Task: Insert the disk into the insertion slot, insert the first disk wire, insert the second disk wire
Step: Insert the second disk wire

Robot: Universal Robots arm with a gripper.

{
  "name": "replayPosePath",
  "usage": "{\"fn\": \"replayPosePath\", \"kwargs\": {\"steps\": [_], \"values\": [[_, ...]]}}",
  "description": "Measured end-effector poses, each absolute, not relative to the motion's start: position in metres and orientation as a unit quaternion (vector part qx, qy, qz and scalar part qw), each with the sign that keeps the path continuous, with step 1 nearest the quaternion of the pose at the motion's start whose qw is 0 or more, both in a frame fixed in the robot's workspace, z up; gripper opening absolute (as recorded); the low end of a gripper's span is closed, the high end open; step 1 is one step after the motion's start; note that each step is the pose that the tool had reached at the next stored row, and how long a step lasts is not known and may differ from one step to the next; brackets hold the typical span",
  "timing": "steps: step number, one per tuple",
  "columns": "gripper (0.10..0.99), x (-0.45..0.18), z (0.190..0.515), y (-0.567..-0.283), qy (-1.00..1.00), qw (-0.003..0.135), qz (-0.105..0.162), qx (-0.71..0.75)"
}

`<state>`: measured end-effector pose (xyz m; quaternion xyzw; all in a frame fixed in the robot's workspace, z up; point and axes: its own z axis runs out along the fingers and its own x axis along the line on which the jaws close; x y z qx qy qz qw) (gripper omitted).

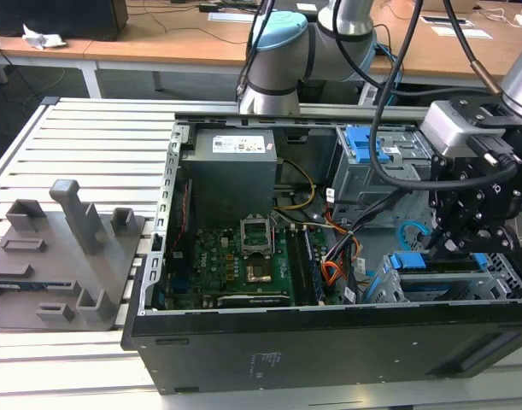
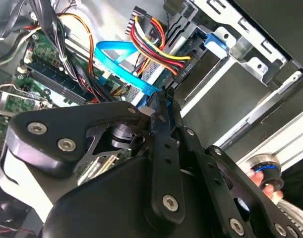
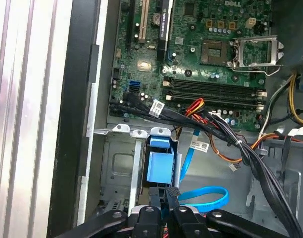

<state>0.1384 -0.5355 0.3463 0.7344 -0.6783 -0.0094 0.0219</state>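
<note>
Inside the case, the gripper [image 2: 163, 101] pinches a blue wire [image 2: 122, 67] plug at the disk [image 1: 438, 266]; press squarely, I'd judge.

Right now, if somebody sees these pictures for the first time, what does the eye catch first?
Probably the open computer case with its green motherboard, lying on a slatted table. Next, the black gripper at the case's end on the exterior view's right, beside a blue flat cable.
</note>
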Motion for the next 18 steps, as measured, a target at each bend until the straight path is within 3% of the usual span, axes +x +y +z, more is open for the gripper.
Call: {"fn": "replayPosePath", "kwargs": {"steps": [18], "values": [[0.161, 0.1477, 0.3375, -0.5335, -0.698, 0.022, -0.011, 0.716]]}}
